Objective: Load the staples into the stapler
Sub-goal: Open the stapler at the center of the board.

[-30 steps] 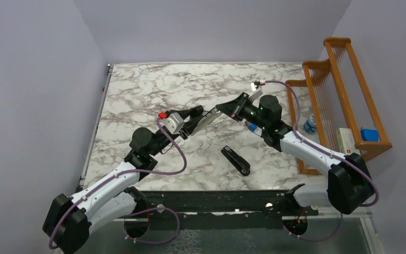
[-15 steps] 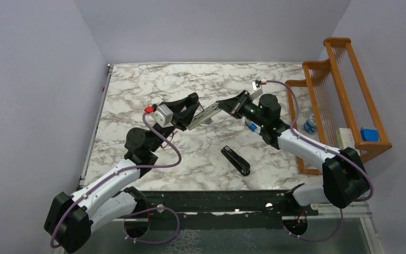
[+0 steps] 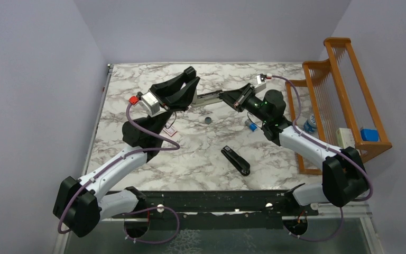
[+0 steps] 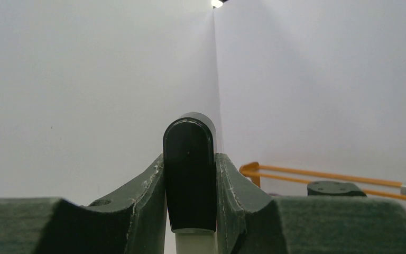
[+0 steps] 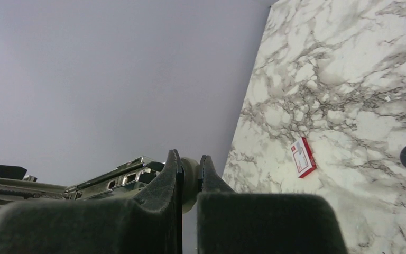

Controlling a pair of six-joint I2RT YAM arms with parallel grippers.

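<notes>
Left end effector (image 4: 190,177) clamps the stapler (image 3: 207,98); right end effector (image 5: 190,170) pinches its other end; staple box (image 5: 303,157) contents hidden.

— Where is your left gripper (image 3: 189,79)?
— Upper centre of the frame, clamped on one end of the silvery stapler (image 3: 209,98). Your right gripper (image 3: 226,97) pinches the other end.
— And on the marble table (image 3: 137,79)?
— A black stapler (image 3: 236,160) lies lower centre, with a dark disc (image 3: 208,120) between it and the held one.
</notes>
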